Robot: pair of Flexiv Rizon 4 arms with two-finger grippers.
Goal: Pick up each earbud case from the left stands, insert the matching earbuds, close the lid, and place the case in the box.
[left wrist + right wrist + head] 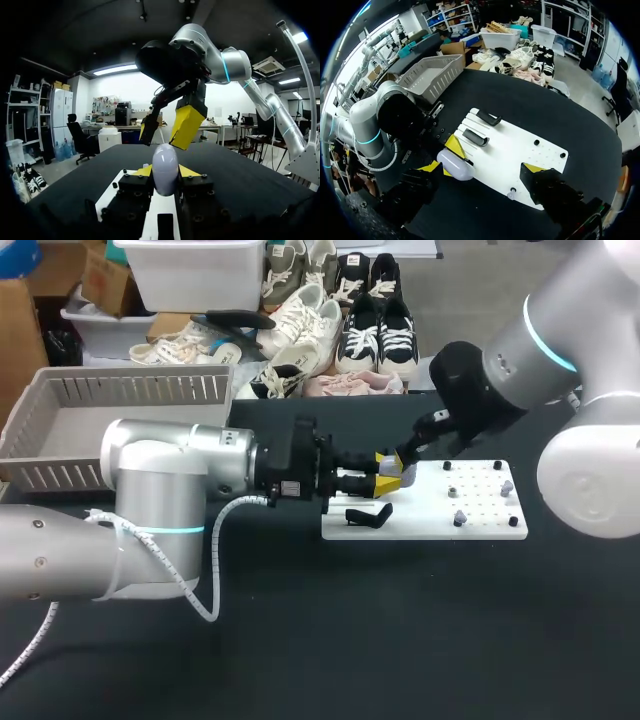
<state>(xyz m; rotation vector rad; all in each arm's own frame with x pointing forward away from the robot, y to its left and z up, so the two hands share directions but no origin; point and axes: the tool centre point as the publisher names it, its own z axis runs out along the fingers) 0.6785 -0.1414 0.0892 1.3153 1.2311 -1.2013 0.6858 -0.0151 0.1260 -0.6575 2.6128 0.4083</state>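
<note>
The left arm comes in across the black table [400,640], and the left gripper [385,480] is clamped on a pale lavender earbud case [165,165]. In the left wrist view one yellow tip presses it from each side, and the case stands on end between them as one smooth rounded shape. The case is held above the left end of the white board [480,520], well in from the edge nearer the left arm, close to the two black stands [488,117] that lie side by side on that end of the board. The right gripper [481,167] hangs just above and beyond the case. Its fingers are spread wide, with nothing between them, and they are not touching the case. From the right wrist view, the case lies near the inside of one of its fingers, while the other finger is well apart over the far edge of the board. On the right half of the board, three small grey pieces [460,518] [507,487] sit upright among dark pegs; they are too small to tell apart. The grey slatted box [140,390] rests at the back left of the table, well apart from the board and both grippers.
</note>
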